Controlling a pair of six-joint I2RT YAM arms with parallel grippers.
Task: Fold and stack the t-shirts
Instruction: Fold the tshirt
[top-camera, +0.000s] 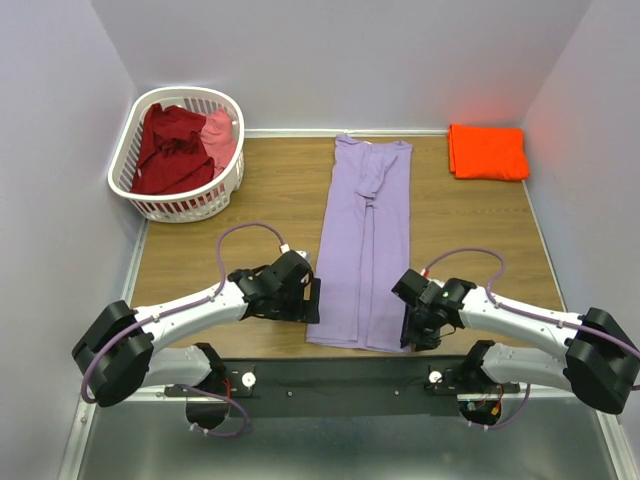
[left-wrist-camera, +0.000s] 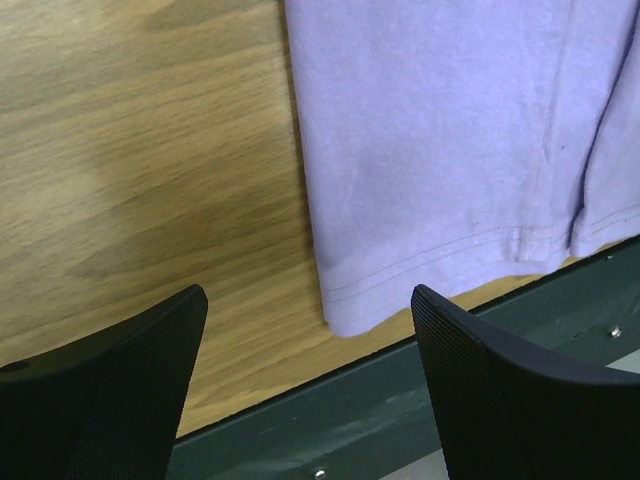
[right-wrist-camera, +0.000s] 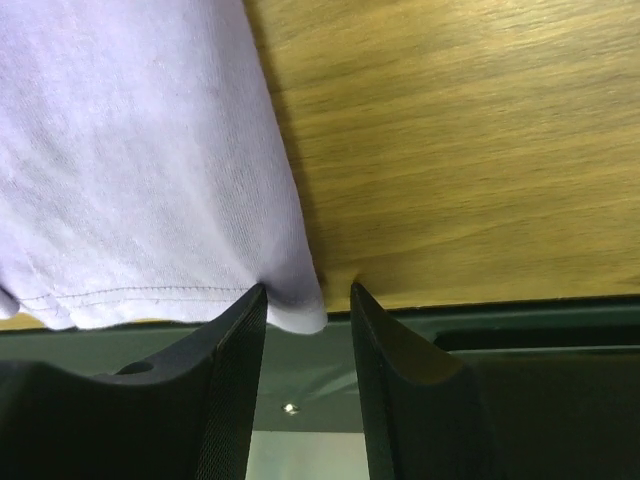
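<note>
Folding partly done: orange t-shirt (top-camera: 488, 152) finished; lavender t-shirt (top-camera: 362, 240) narrowed lengthwise; two others (top-camera: 170, 150) lie in basket (top-camera: 190, 208). At lavender hem, left gripper (top-camera: 314, 300) is spread; right gripper (top-camera: 409, 330) half-spread.

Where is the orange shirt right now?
In the top view, the folded orange t-shirt lies at the far right corner of the table, right of the long purple t-shirt.

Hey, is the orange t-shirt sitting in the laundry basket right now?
No, the orange t-shirt lies folded on the table, far right, well apart from the white basket.
</note>
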